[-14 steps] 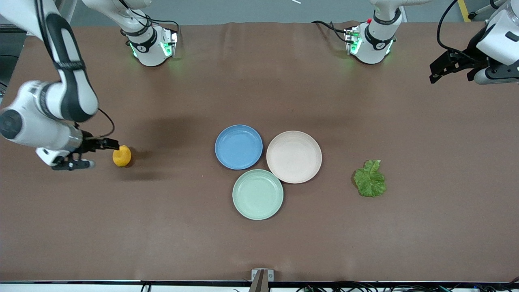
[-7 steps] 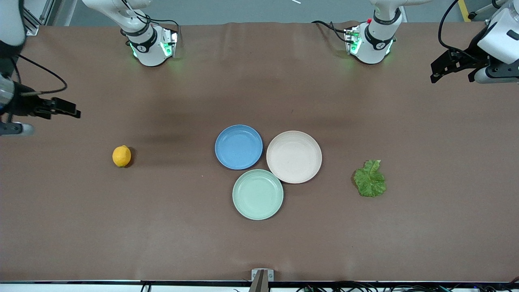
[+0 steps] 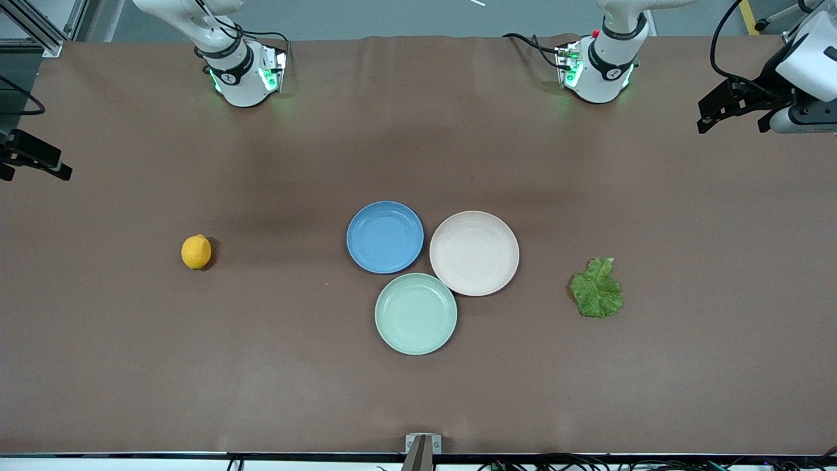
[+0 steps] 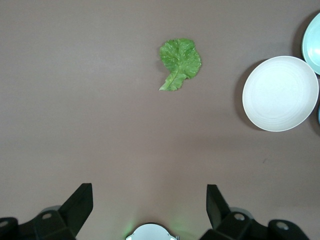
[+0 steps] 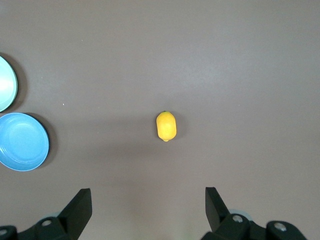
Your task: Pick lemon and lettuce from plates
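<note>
The lemon [image 3: 196, 252] [image 5: 166, 126] lies on the bare table toward the right arm's end, apart from the plates. The lettuce [image 3: 596, 289] [image 4: 180, 60] lies flat on the table toward the left arm's end. At mid-table the blue plate [image 3: 385, 237] [image 5: 22, 142] and the beige-pink plate [image 3: 474, 252] [image 4: 280, 93] stand side by side, both empty. My right gripper [image 3: 40, 175] [image 5: 147, 195] hangs open and empty high over the table's edge at the right arm's end. My left gripper [image 3: 707, 115] [image 4: 148, 195] hangs open and empty over the left arm's end.
A mint-green plate [image 3: 416, 314] [image 4: 312, 42] [image 5: 5, 82], also empty, touches the other two on the side nearer the front camera. The arm bases [image 3: 245, 72] [image 3: 598, 65] stand along the table's back edge. A small metal bracket [image 3: 422, 443] sits at the front edge.
My right gripper, which stood open beside the lemon, has drawn up and away to the table's edge at the right arm's end. The lemon stayed put. The left arm barely moved.
</note>
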`<action>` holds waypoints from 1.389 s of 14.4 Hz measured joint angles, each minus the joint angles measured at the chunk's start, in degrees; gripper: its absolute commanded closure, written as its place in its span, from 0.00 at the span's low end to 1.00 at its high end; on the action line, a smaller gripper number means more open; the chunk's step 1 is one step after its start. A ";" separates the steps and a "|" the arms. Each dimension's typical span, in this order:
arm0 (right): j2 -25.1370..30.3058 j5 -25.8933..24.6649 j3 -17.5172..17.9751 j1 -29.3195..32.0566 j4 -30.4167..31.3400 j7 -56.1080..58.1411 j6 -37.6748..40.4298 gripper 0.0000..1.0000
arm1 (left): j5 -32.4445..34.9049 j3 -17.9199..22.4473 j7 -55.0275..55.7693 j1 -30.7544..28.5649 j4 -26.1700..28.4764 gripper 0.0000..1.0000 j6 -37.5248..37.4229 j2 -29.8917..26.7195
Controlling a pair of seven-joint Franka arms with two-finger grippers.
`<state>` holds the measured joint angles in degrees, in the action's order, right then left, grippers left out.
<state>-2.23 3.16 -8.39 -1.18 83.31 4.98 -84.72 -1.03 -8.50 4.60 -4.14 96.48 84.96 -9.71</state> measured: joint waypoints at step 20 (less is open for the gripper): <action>-0.84 -0.01 0.20 0.14 -2.75 0.00 0.19 0.00 | -0.14 0.08 -0.07 -0.53 -0.47 0.00 -0.05 -0.11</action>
<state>-3.07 3.15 -8.19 -1.04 80.57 4.98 -84.53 -1.17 -8.41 4.53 -4.67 96.01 84.91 -9.81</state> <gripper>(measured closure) 0.000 0.000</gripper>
